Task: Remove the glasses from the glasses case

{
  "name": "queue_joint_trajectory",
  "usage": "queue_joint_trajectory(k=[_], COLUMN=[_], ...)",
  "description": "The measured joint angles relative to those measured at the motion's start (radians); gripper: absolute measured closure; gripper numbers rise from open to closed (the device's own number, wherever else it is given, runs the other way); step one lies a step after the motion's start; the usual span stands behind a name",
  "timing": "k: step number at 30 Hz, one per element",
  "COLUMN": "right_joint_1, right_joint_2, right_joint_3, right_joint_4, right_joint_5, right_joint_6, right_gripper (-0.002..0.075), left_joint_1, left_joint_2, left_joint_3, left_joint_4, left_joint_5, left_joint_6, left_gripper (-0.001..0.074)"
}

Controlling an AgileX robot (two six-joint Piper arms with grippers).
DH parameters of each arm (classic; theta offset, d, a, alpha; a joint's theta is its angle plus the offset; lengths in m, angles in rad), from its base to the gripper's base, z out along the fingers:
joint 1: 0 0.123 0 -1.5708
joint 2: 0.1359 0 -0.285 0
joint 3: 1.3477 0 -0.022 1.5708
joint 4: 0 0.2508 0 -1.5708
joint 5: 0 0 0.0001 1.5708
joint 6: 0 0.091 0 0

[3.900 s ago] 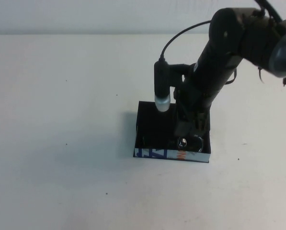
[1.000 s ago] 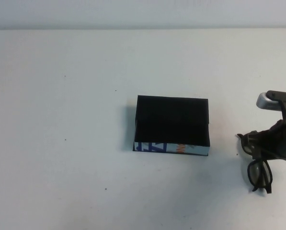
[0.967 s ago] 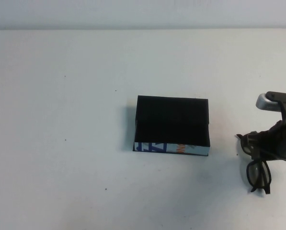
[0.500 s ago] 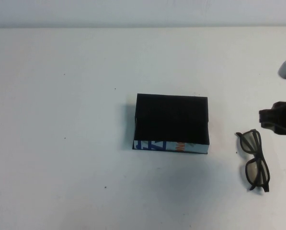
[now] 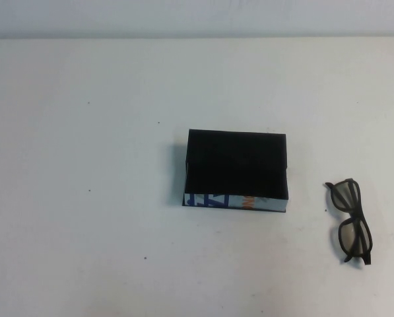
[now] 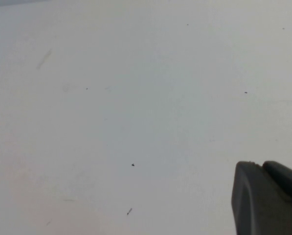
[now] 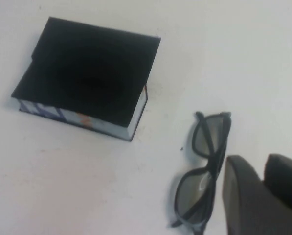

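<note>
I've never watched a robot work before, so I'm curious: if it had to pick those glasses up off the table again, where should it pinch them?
Probably at the bridge, coming straight down from above. The glasses lie flat on the table, right of the glasses case, and the thin bridge sits between two wide lenses. The right gripper is raised well clear of them; the left gripper is far off over bare table.

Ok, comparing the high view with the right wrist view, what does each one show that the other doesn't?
Only the high view shows the wide spread of table to the left of the glasses case, with neither arm in frame. Only the right wrist view shows part of the right gripper, held high, off to the side of the glasses. Both show the case with nothing visible in its black interior, and the glasses lying flat on the table to its right, apart from it. The left gripper appears in neither; only the left wrist view catches its edge.
</note>
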Motion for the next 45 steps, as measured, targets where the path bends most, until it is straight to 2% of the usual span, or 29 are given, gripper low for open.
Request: queue_joint_trajectory(k=[6, 13, 17, 22, 29, 37, 45], right_joint_1=[0.000, 0.000, 0.000, -0.044, -0.111, -0.111, -0.111], right_joint_2=[-0.193, -0.390, -0.465, -0.633, -0.781, -0.800, -0.800], right_joint_3=[0.155, 0.419, 0.593, 0.721, 0.749, 0.750, 0.750], right_joint_4=[-0.018, -0.034, 0.015, 0.021, 0.007, -0.090, -0.104], right_joint_5=[-0.232, -0.510, -0.622, -0.629, -0.563, -0.356, -0.333], right_joint_6=[-0.037, -0.041, -0.041, -0.041, -0.039, 0.077, 0.090], right_gripper=[0.0728, 0.0741, 0.0741, 0.0742, 0.0742, 0.0742, 0.0742], left_joint_1=[0.000, 0.000, 0.000, 0.000, 0.000, 0.000, 0.000], left_joint_2=[0.000, 0.000, 0.000, 0.000, 0.000, 0.000, 0.000], left_joint_3=[0.000, 0.000, 0.000, 0.000, 0.000, 0.000, 0.000], left_joint_4=[0.000, 0.000, 0.000, 0.000, 0.000, 0.000, 0.000], left_joint_5=[0.000, 0.000, 0.000, 0.000, 0.000, 0.000, 0.000], left_joint_6=[0.000, 0.000, 0.000, 0.000, 0.000, 0.000, 0.000], left_gripper=[0.0739, 0.0739, 0.0739, 0.0739, 0.0739, 0.0739, 0.0739])
